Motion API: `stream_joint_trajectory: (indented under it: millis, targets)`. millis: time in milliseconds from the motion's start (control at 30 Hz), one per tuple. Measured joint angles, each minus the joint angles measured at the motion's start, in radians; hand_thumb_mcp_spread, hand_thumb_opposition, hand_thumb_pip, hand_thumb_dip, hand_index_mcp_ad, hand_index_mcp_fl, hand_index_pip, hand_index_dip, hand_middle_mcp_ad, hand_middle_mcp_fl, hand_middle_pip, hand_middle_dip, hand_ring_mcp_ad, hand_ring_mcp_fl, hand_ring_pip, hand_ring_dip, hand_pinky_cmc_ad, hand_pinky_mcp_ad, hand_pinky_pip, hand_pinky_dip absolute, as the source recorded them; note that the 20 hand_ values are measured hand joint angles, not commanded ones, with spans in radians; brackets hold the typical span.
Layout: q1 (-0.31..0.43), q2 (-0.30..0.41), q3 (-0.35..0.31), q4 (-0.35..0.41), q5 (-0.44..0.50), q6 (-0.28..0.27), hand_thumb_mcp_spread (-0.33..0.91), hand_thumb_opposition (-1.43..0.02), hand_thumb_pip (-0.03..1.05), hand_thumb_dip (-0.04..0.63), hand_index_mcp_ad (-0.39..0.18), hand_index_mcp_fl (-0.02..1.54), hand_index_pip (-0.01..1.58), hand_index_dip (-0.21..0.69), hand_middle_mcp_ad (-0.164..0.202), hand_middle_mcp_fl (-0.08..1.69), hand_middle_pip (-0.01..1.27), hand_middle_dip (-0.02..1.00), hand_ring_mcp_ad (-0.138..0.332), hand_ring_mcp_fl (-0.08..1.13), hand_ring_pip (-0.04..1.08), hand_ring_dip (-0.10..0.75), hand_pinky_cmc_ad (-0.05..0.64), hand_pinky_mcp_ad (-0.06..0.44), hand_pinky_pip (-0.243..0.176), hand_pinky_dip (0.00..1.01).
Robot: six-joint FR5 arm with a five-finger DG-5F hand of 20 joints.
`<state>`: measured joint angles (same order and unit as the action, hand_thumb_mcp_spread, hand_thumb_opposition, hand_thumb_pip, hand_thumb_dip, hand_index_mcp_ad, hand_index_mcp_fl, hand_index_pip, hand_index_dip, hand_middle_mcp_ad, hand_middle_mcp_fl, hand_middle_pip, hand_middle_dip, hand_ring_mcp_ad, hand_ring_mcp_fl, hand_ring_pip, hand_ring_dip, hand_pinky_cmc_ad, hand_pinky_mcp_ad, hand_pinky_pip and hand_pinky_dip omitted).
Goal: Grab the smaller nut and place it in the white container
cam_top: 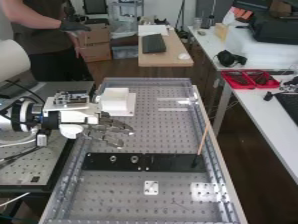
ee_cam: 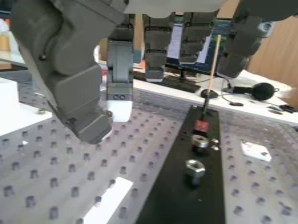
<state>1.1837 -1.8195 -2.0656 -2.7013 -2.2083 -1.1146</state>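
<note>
The robot hand (cam_top: 106, 131) is over the left part of the perforated surface (cam_top: 120, 192), its fingers reaching out toward the right. In the wrist view the robot hand (ee_cam: 66, 75) has its fingers (ee_cam: 157, 45) extended and apart, with the thumb's tip against the index finger's tip, and has hold of nothing that I can make out. The white container (cam_top: 116, 100) stands just beyond it, toward the far end, right beside the left rail (cam_top: 65, 182). Where the smaller nut is, I cannot tell.

On the nearer side, a strip of surface separates the hand from the black bar (cam_top: 173, 162), which runs crosswise from near the left rail almost to the right rail (cam_top: 221, 172). The larger nut (cam_top: 113, 158) and the bearing (cam_top: 134, 159) stand on it, a gap between them. At the bar's right end, a thin stick (cam_top: 202, 142) rises, leaning close by the right rail. A small white plate (cam_top: 151, 188) lies nearer than the bar, apart from it.
</note>
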Motion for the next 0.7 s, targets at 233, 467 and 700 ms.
stream_joint_trajectory:
  millis: [233, 467, 700]
  targets:
    - [0.116, 0.021, -0.007, -0.026, 0.006, 0.018, 0.43, -0.86, 0.67, 0.255, -0.119, 0.18, 1.55, 0.293, 0.023, 0.17, 0.14, 0.24, 0.105, 0.00, 0.09, 0.127, 0.347, 0.295, 0.003, 0.18]
    - [0.217, 0.024, -0.009, -0.029, 0.013, 0.045, 0.43, -0.88, 0.67, 0.255, -0.119, 0.18, 1.55, 0.293, 0.023, 0.17, 0.14, 0.24, 0.105, 0.00, 0.10, 0.127, 0.347, 0.291, 0.003, 0.18]
    - [0.296, 0.020, 0.002, -0.030, 0.001, 0.069, 0.43, -0.88, 0.67, 0.255, -0.119, 0.18, 1.54, 0.293, 0.024, 0.17, 0.14, 0.24, 0.105, 0.00, 0.10, 0.127, 0.346, 0.291, 0.003, 0.18]
